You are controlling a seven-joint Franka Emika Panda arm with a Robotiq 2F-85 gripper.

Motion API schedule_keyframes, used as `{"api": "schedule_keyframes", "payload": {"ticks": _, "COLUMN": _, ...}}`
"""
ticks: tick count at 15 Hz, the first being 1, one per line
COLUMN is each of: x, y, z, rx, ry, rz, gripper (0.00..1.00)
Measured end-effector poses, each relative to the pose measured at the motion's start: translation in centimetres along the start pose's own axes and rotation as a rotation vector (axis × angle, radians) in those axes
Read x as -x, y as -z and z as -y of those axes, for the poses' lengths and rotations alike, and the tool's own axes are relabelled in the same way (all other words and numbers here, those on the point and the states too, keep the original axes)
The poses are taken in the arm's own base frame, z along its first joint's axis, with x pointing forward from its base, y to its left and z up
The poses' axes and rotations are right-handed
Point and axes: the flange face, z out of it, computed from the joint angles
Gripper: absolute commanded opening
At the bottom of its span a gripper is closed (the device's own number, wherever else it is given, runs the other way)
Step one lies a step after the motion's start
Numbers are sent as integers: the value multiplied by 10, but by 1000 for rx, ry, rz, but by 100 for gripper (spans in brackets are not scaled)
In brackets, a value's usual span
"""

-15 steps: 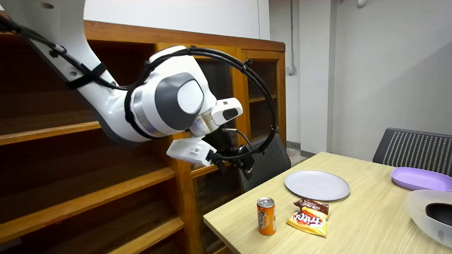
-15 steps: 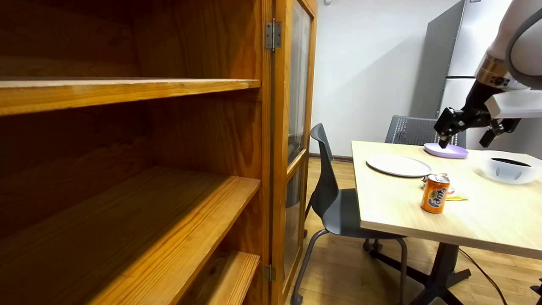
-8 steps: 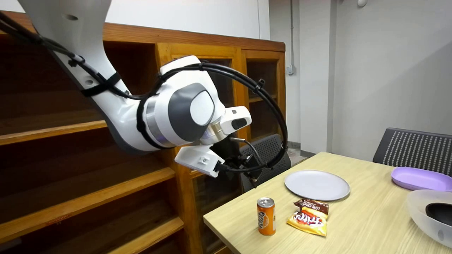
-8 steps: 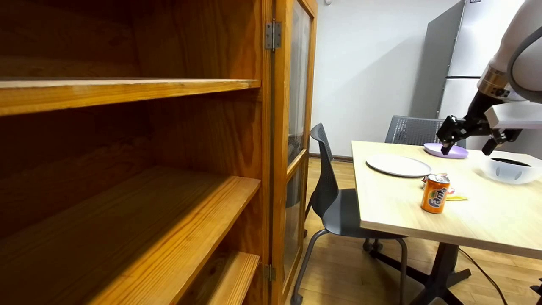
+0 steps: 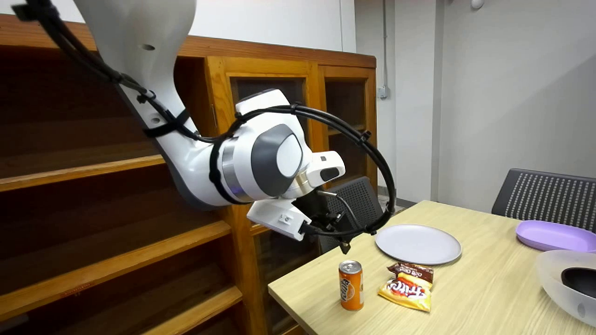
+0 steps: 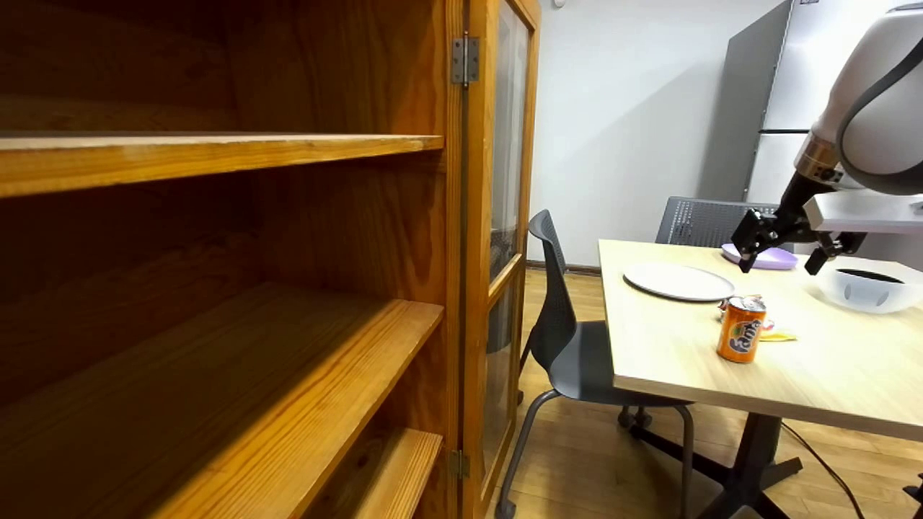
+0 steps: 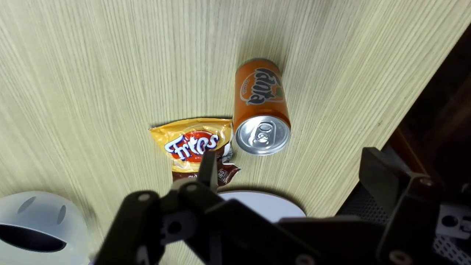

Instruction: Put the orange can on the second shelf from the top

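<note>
Wrist view: orange Fanta can (image 7: 262, 106) stands upright, long axis vertical, near the edge of the desk (image 7: 342, 92), below and ahead of the gripper (image 7: 290, 165), jaws apart, gripping nothing.

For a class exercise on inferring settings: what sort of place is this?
Probably an office meeting or break room, going by mesh-backed chairs, a wood-grain table and a glass-door cabinet.

On the pale wood-grained table (image 5: 489, 293) I see the orange can (image 5: 351, 291) standing upright, the Fritos packet (image 5: 409, 288) lying just beside it, a round plate (image 5: 417, 244) near the packet, and, well apart from the can, a purple dish (image 5: 556, 236) near a frosted bowl (image 5: 551, 274).
</note>
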Motion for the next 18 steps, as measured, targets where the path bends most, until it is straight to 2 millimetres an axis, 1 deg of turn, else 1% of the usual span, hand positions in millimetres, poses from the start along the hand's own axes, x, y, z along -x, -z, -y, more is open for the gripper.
{"api": "schedule_keyframes", "payload": {"ticks": 5, "x": -11, "y": -20, "z": -11, "rx": 12, "ry": -10, "rz": 6, "gripper": 100}}
{"api": "schedule_keyframes", "payload": {"ticks": 8, "x": -16, "y": -34, "z": -13, "rx": 14, "ry": -19, "rz": 10, "gripper": 100}}
{"api": "schedule_keyframes", "payload": {"ticks": 10, "x": -20, "y": -44, "z": -9, "rx": 10, "ry": -22, "rz": 10, "gripper": 100}}
{"api": "schedule_keyframes", "payload": {"ticks": 14, "x": -24, "y": -64, "z": 5, "rx": 1, "ry": -15, "rz": 18, "gripper": 100}}
{"api": "schedule_keyframes", "payload": {"ticks": 18, "x": -24, "y": -82, "z": 12, "rx": 9, "ry": -12, "rz": 36, "gripper": 100}}
